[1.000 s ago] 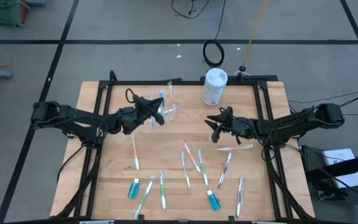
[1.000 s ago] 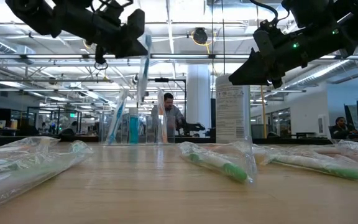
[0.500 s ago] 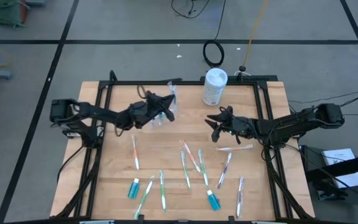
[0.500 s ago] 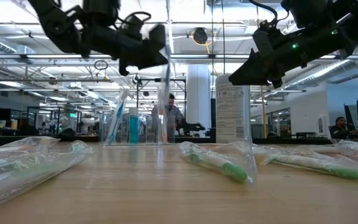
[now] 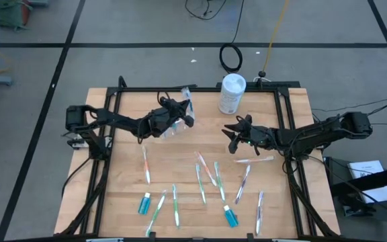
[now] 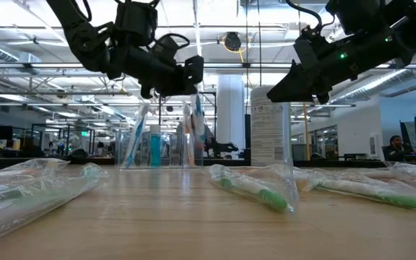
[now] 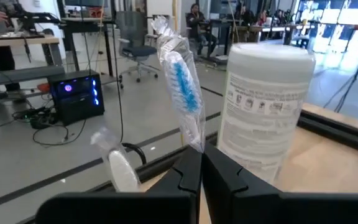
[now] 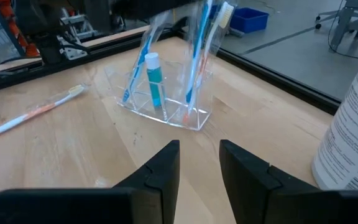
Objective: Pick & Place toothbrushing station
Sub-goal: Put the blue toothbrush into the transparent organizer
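A clear plastic holder point(image 8: 166, 115) stands at the far middle of the table point(image 5: 113, 175), with several toothbrushes and a blue tube point(image 8: 154, 78) upright in it. My left gripper point(image 5: 185, 119) is over the holder and shut on a clear-wrapped toothbrush with blue bristles point(image 7: 182, 81). My right gripper point(image 5: 232, 138) hovers open and empty to the holder's right, facing it point(image 8: 199, 149). Several wrapped toothbrushes point(image 5: 207, 171) and two blue tubes point(image 5: 144, 203) lie flat on the near half of the table. My left gripper pinches the wrapped toothbrush between its two fingers, on the wrapper a little below the bristle head point(image 7: 196, 142). The fingers come about level from the table's left and lie across the brush. The brush stands nearly upright, head up. Its lower end point(image 6: 197, 126) reaches down among the things in the holder.
A white cylindrical canister point(image 5: 232, 93) stands at the far edge, right of the holder and close to both grippers. Black frame rails point(image 5: 109, 107) run along the table's sides. The wood between the holder and the loose brushes is bare.
My left gripper has carried the wrapped toothbrush toward the table's right and far edge and down, from over the holder's middle to over its right end. It has stayed shut on the brush, which stays upright; its lower end now stands among the holder's things.
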`<state>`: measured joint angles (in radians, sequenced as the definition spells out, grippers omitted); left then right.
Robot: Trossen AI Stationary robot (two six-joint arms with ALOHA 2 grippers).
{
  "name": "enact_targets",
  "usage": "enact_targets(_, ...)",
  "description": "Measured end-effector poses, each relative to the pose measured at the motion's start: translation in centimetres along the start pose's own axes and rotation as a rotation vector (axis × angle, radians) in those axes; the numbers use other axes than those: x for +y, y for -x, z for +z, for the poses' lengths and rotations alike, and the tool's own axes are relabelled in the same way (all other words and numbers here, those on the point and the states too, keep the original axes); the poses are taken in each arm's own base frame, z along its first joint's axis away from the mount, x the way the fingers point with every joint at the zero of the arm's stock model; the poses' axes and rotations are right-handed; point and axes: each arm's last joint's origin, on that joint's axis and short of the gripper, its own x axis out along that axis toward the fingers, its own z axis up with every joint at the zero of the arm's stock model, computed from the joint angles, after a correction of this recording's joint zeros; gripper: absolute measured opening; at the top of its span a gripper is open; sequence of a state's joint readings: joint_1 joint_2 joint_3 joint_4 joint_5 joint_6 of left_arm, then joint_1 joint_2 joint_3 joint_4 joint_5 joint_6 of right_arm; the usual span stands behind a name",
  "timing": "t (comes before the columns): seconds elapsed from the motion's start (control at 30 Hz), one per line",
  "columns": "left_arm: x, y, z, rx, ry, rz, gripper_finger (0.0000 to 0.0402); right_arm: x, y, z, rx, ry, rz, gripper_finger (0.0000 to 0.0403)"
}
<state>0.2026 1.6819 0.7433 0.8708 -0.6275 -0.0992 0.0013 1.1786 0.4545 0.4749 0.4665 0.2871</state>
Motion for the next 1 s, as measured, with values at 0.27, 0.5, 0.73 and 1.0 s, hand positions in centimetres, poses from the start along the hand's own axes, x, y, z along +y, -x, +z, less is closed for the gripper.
enact_targets(0.27, 0.5, 0.5, 2.2, -0.067, -0.035, 0.022, 0.0009, -0.3, 0.1, -0.6, 0.012, 0.007, -0.005, 0.0105)
enact_targets(0.5, 1.3, 0.1, 1.2, 0.026, -0.013, 0.032, 0.0013, -0.2, 0.1, -0.4, -0.008, -0.004, 0.000, 0.0105)
enact_targets(0.73, 1.5, 0.2, -0.1, 0.138, -0.022, 0.053, 0.0003, -0.2, 0.1, -0.5, -0.007, -0.003, -0.001, 0.0105)
enact_targets(1.0, 1.5, 0.4, -1.1, 0.239, -0.062, -0.001, 0.0031, -0.2, 0.1, -0.5, -0.007, -0.003, 0.000, 0.0105)
